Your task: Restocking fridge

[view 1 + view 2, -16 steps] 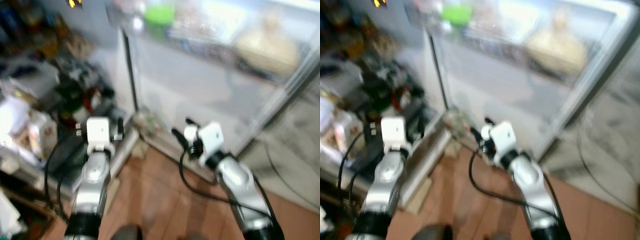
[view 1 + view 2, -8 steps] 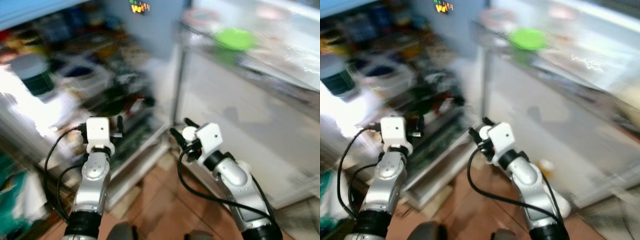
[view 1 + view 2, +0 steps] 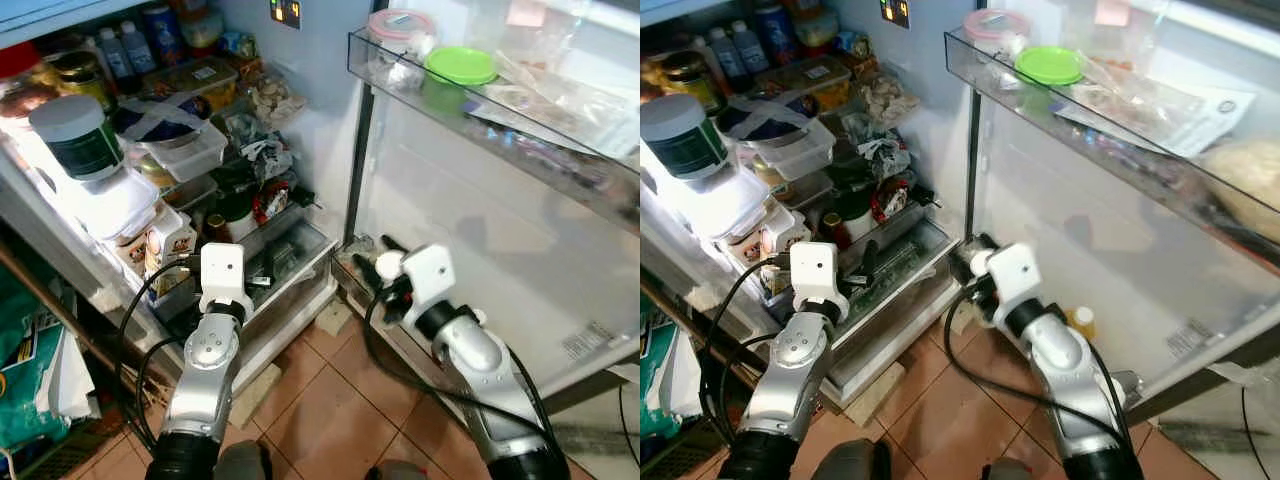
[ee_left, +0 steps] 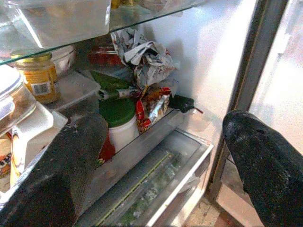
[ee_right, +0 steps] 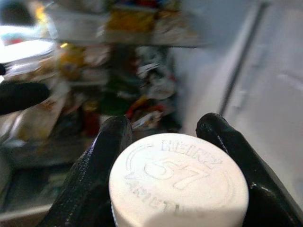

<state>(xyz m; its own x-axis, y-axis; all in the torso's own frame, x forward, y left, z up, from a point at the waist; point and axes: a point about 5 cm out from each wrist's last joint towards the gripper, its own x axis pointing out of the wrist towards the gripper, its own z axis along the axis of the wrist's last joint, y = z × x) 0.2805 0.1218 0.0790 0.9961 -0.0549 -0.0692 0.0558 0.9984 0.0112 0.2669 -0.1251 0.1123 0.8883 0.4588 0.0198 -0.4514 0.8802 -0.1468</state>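
Standing before the open fridge (image 3: 330,120), the robot holds both arms low at centre frame. The right gripper (image 5: 173,142) is clamped on a bottle (image 5: 179,187): the right wrist view shows a white cap embossed "Heinz 57" wedged between both black fingers (image 5: 102,156), cap end facing the camera, so the bottle's long axis runs roughly upright, across the fingers. The body below the cap is hidden; contents cannot be confirmed. The left gripper (image 4: 156,161) is spread wide and carries nothing, pointing at the lower shelf (image 4: 142,142) where a green-lidded jar (image 4: 116,118) and crumpled wrappers (image 4: 144,61) sit. From the bottle, the crowded shelves lie up and to the left of frame; the door rack (image 3: 480,110), holding a green lid (image 3: 460,65) and bags, lies above and to the right. The right arm sits just beside the door hinge post, the nearer arm to the door side. Judgement: placement not begun; free space appears scarce on the shelves.
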